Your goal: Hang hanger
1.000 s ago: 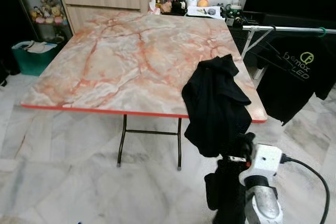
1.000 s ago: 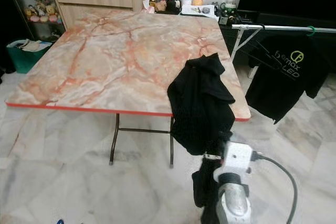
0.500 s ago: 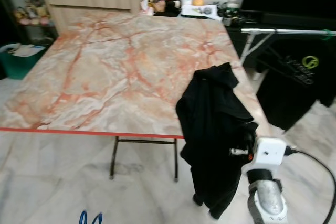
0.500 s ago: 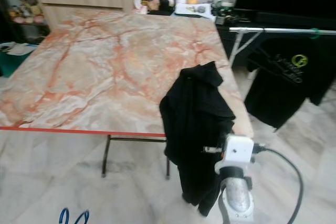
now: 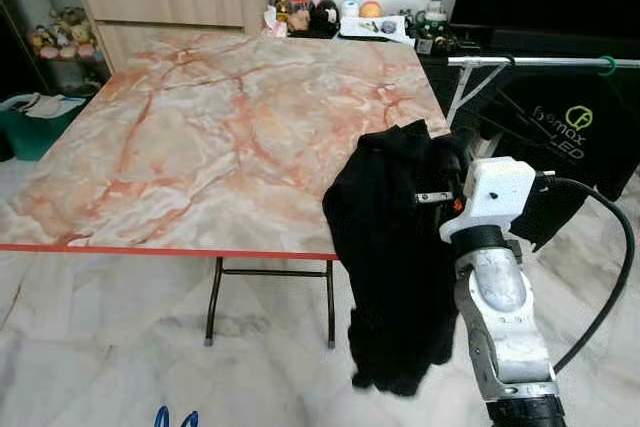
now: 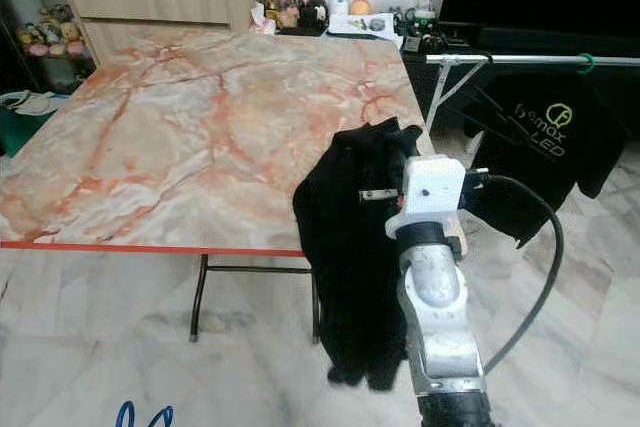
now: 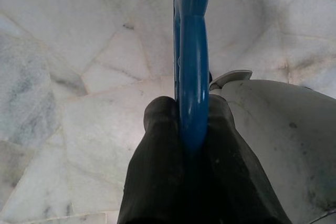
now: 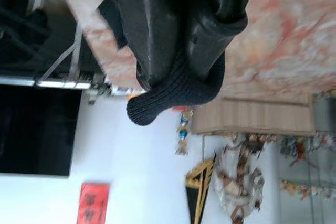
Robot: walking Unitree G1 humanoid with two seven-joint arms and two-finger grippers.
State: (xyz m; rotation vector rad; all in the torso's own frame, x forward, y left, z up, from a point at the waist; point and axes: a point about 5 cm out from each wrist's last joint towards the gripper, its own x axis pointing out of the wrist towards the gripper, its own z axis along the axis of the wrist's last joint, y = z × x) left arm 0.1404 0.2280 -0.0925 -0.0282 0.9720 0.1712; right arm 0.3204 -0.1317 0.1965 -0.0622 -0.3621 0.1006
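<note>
Up close, the left gripper (image 7: 191, 129) had its two black fingers closed on a blue hanger (image 7: 193, 61), the hanger's bar running out between them over the pale marble floor (image 7: 63, 51). From the head cameras, a scrap of that blue hanger showed low down beside the floor tiles.

On the other side, the right gripper (image 8: 181, 59) was clamped on the ribbed edge of a black garment (image 5: 395, 247), probably its collar or cuff. It held the cloth up above the near right corner of a marble-patterned table (image 5: 200, 137), so the rest hung past the red table edge toward the floor.

Farther right stood a metal clothes rail (image 5: 540, 62) with a black printed shirt (image 5: 565, 132) already hanging from it by a green hook (image 5: 606, 65).

Judging from this, the task looked to be at an early stage. Garment and hanger were each in a gripper, but well apart. Threading the hanger into the garment was not yet done. Hooking it over the rail was also left.
</note>
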